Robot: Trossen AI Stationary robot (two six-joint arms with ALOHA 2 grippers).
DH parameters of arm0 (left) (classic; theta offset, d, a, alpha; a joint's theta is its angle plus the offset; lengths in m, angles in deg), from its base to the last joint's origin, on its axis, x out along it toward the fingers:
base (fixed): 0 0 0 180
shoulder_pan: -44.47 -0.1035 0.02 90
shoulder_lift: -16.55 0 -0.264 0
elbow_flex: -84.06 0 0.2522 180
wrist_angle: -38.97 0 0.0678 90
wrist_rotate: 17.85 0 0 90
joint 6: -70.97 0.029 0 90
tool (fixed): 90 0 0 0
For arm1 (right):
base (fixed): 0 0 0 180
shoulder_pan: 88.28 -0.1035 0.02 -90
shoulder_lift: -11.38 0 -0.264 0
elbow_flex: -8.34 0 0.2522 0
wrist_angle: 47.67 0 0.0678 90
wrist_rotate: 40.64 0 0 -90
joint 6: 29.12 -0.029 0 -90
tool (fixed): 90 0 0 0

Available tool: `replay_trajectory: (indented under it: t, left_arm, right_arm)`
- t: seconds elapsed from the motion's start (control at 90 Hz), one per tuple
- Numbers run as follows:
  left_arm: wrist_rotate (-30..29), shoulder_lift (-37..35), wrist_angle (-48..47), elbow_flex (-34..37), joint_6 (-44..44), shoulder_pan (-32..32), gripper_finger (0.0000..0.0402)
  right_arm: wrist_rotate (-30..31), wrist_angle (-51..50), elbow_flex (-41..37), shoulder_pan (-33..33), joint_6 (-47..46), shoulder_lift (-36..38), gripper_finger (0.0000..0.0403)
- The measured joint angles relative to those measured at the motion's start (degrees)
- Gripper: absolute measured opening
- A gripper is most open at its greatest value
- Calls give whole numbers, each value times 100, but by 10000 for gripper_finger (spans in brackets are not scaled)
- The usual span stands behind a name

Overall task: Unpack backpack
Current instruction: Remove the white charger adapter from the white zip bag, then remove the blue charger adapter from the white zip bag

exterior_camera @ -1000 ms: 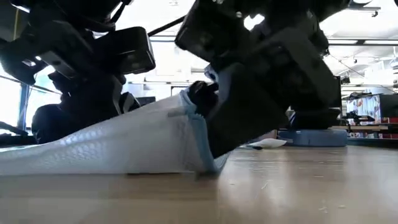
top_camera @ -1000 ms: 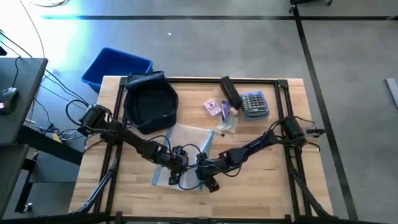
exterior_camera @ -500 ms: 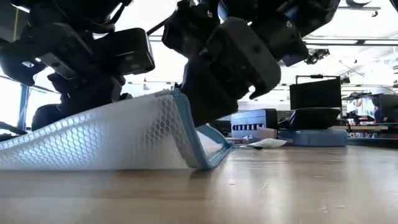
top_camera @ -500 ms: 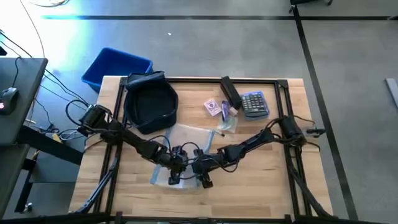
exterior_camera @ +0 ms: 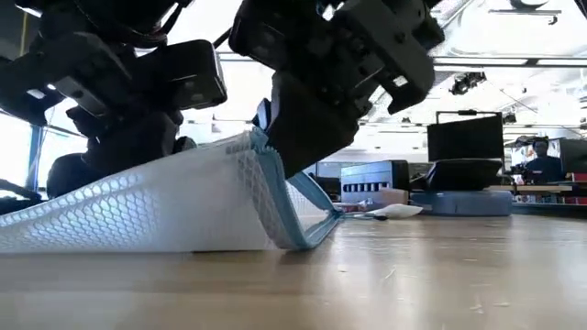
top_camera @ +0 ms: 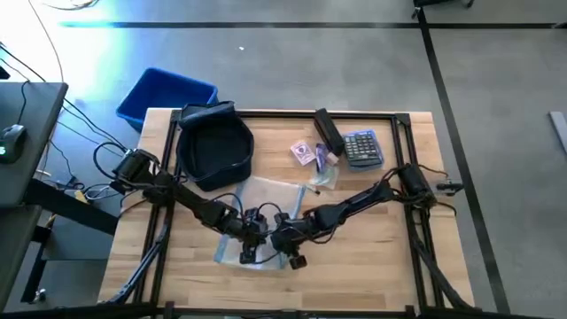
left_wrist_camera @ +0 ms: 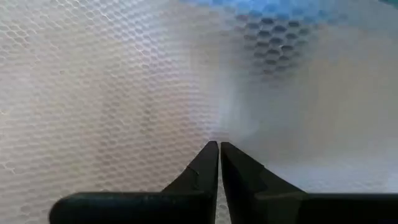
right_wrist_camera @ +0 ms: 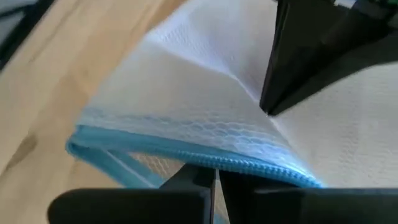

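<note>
While the left gripper (left_wrist_camera: 218,149) stays pinched shut on the mesh pouch (exterior_camera: 156,206) near the desk's front edge, the right gripper (right_wrist_camera: 214,177) is closed on its blue zipper edge (right_wrist_camera: 205,158). The pouch is already open; the backpack (top_camera: 214,146) sits at the back-left corner.

- Robotics lab/workroom: grey floor (top_camera: 354,71) with black tape lines, upper frame.
- Monitor (exterior_camera: 470,137) and a seated person (exterior_camera: 541,165), right background.
- Cables (top_camera: 75,133), left edge.
</note>
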Motion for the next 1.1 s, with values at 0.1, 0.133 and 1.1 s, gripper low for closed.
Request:
replay_trajectory:
  t: [0.1,0.133,1.1]
  left_arm:
    - [-37,-2,-122,0,0,14,0]
    - [-52,-15,-132,0,3,33,0]
    - [-402,-109,-383,-2,7,155,0]
  right_arm:
    - [211,-608,211,-88,61,6,0]
    - [289,-735,262,-125,102,6,0]
    - [824,-1525,152,-404,-1006,565,237]
